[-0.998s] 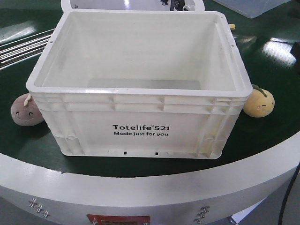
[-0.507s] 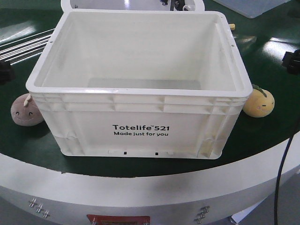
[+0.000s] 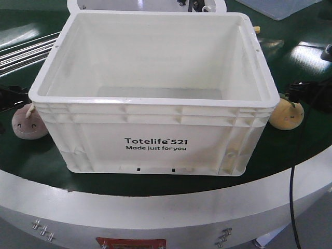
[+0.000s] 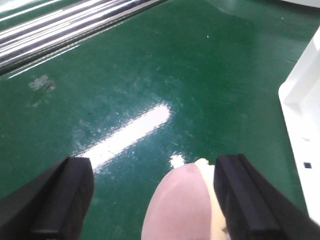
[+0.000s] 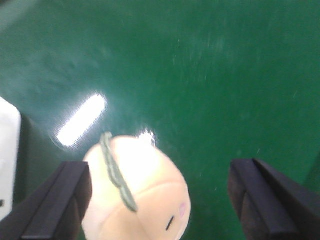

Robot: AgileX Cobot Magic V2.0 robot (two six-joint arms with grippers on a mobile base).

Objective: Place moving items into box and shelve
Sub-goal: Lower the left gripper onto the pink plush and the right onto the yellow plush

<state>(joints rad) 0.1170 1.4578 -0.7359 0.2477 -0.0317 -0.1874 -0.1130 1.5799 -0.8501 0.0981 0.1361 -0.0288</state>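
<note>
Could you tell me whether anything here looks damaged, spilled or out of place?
Nothing is spilled or tipped. The white box stands upright, though its front wall shows scuff-like marks near both lower corners. The green table has a small worn patch near the metal rods.

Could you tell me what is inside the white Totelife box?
Only its bare white floor and walls show in the Totelife box; the front wall hides the nearest floor strip. The pink plush and yellow plush sit outside it.

box [image 3: 155,140]: 1 counted | plush toys: 2 counted, pink plush [image 3: 27,124] left of the box, yellow plush [image 3: 284,116] right of the box
</note>
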